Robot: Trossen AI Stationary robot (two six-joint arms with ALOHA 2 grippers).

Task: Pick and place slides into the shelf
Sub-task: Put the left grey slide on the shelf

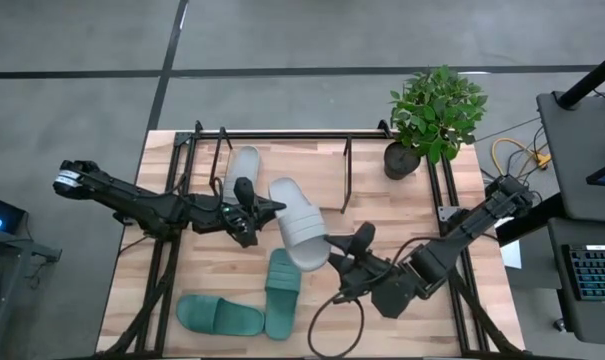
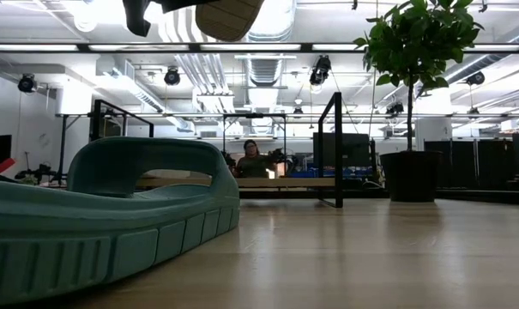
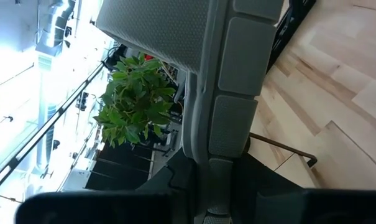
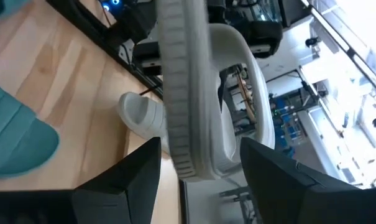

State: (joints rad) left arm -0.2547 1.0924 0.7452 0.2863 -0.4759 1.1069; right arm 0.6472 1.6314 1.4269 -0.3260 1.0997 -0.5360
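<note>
One light grey slide [image 1: 300, 222] is up in the air over the table's middle; the low view shows its sole [image 2: 229, 17] at the top of the picture. My left gripper [image 1: 267, 208] is shut on it from the left. My right gripper [image 1: 344, 252] is open, and its fingers [image 4: 138, 174] stand on either side of the slide's near end [image 4: 178, 93] without plainly touching. The second grey slide [image 1: 240, 168] lies flat on the shelf [image 1: 282, 137]. Two teal slides [image 1: 282, 292] [image 1: 219, 315] lie on the table near its front edge. My left gripper pinches the grey slide by the side edge of its sole [image 3: 234, 93], coming in roughly level from the table's left. The slide is lifted clear of the table and held roughly flat. The gripper body hides how far back the sole reaches between the fingers.
A potted plant [image 1: 437, 110] stands at the shelf's right end. A black cable loop [image 1: 337, 320] hangs in the air from the right arm. The shelf's black posts [image 2: 338, 146] rise at the far side, and one teal slide [image 2: 105, 215] fills the low view's left.
</note>
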